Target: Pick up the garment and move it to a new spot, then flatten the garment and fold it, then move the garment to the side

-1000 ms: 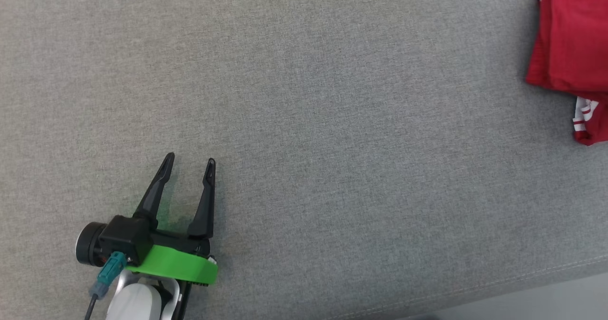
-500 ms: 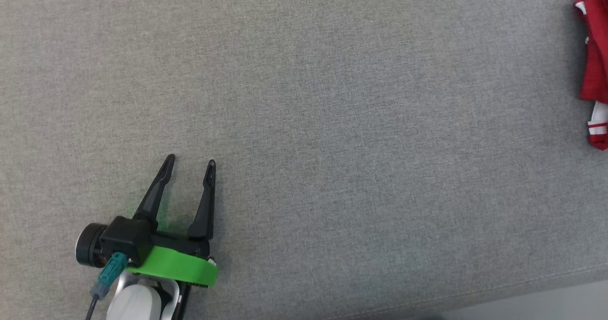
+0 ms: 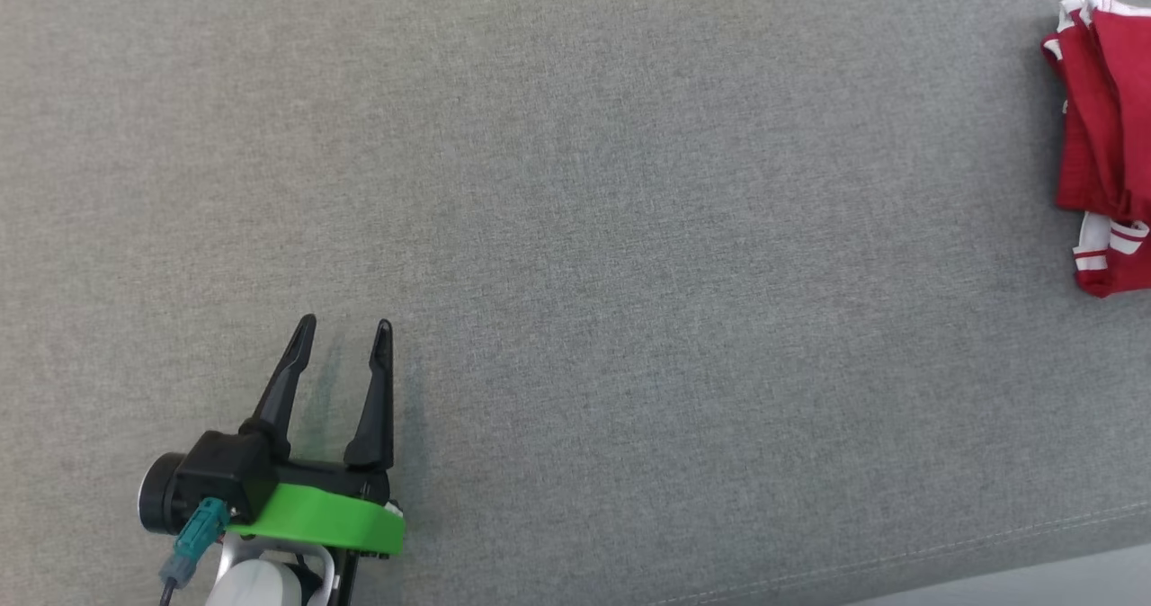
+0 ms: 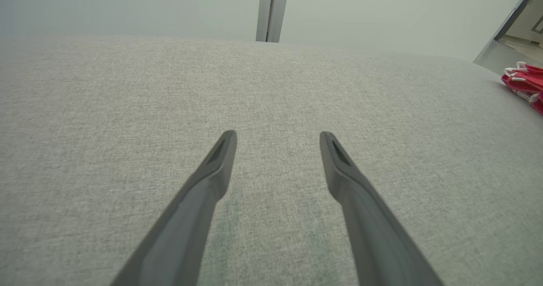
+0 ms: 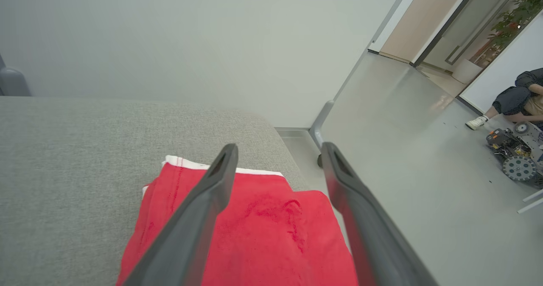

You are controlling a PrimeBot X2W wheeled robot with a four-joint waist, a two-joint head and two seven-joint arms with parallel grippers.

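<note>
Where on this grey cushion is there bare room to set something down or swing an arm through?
Bare: the whole grey cushion between the left gripper and the folded red garment, down to the front seam. Crowded: the right end, where the open right gripper hangs over the garment.

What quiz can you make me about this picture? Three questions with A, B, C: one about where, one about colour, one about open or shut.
1. Where on the grey cushion is the garment, seen from the head? A middle. B right edge. C lower left.
2. What colour is the garment? A blue. B green. C red with white trim.
3. How is the right gripper? A open. B shut on the garment. C shut on nothing.
Answers: 1 B, it lies at the head view's right edge. 2 C, red cloth with white bands. 3 A, its fingers stand apart above the garment.
</note>
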